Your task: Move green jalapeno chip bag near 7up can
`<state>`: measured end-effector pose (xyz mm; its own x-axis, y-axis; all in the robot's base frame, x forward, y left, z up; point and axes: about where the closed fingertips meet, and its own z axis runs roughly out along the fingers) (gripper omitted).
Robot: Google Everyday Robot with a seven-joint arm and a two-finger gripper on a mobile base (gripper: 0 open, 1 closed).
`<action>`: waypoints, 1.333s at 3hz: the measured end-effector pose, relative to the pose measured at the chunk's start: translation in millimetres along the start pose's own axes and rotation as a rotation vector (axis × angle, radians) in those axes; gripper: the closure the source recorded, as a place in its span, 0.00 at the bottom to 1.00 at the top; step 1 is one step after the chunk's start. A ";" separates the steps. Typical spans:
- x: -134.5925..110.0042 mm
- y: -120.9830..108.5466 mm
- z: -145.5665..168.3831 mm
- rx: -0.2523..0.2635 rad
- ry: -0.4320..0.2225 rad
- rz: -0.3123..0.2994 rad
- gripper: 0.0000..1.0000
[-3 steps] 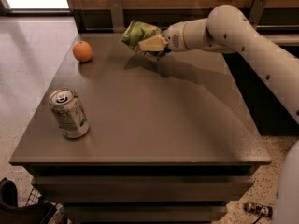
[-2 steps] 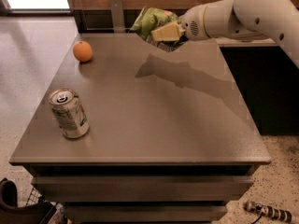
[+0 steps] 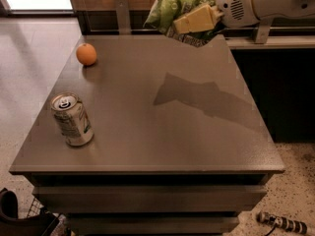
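We see our gripper [image 3: 189,23] in the air above the far edge of the bench [image 3: 162,136], toward its far right corner, clamped on the bag [image 3: 167,6], which hangs clear of the top. The bag's shadow [image 3: 197,98] lies right of the middle. The can [image 3: 72,119] stands upright near the front left corner, well apart from the bag. An orange [image 3: 86,54] sits by the far left corner.
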<state>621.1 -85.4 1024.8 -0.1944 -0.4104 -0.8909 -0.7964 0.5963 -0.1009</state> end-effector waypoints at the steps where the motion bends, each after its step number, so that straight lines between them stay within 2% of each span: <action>1: 11.9 39.8 -14.3 -0.038 0.027 -0.012 1.00; 2: 24.6 89.2 -5.1 -0.123 0.086 -0.036 1.00; 3: 59.3 143.8 23.2 -0.278 0.181 -0.060 1.00; 4: 87.9 171.7 35.8 -0.405 0.240 -0.053 1.00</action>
<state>487.8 5.6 913.3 -0.2368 -0.6095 -0.7566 -0.9587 0.2730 0.0801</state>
